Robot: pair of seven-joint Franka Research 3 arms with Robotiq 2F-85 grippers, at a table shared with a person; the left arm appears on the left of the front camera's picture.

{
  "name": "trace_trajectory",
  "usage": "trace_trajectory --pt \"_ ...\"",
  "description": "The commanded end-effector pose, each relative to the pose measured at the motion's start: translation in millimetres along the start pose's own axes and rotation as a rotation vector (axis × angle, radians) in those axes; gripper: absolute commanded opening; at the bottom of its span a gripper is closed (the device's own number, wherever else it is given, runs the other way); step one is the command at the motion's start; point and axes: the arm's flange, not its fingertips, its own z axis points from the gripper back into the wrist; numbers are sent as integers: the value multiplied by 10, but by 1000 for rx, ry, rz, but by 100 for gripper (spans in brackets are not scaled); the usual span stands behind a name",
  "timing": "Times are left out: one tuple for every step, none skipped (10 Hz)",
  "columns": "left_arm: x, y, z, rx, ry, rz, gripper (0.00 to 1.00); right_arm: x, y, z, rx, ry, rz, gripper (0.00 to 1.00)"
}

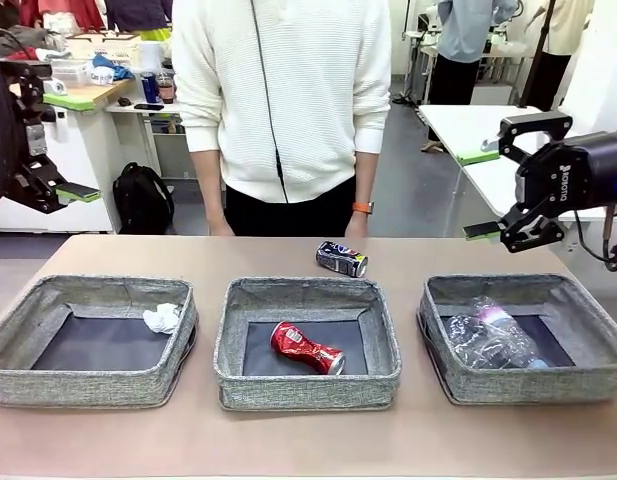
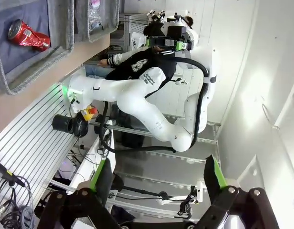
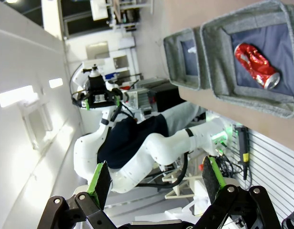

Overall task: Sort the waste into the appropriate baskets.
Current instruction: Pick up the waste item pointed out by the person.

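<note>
Front view: dark blue-black can [image 1: 342,258] lies unsorted on the bench [image 1: 288,440], well below and across from the right hand [image 1: 493,193], jaws wide and empty. Left hand [image 1: 76,146] is likewise wide. Crushed red can [image 1: 306,348] rests in the middle grey woven basket [image 1: 306,385], probably this one's destination.

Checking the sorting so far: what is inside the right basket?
The right basket holds a clear plastic bottle and crumpled clear plastic bag. Anything beneath them is hidden by the crinkled plastic.
</note>
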Motion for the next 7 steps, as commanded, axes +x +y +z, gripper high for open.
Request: trace_trajectory --pt "-7 -37 -7 -18 6 -2 100 -5 50 -8 14 1 -18 100" --pt "-7 -37 -7 -18 6 -2 100 -5 50 -8 14 1 -18 100" --pt "-7 -37 -7 -18 6 -2 100 -5 50 -8 14 1 -18 100" --pt "-7 -37 -7 -18 6 -2 100 -5 50 -8 14 1 -18 100" --pt "-7 -37 -7 -18 6 -2 100 -5 50 -8 14 1 -18 100" --pt "-7 -37 -7 -18 6 -2 100 -5 50 -8 14 1 -18 100" --pt "-7 -37 -7 -18 6 -2 100 -5 50 -8 14 1 -18 100"
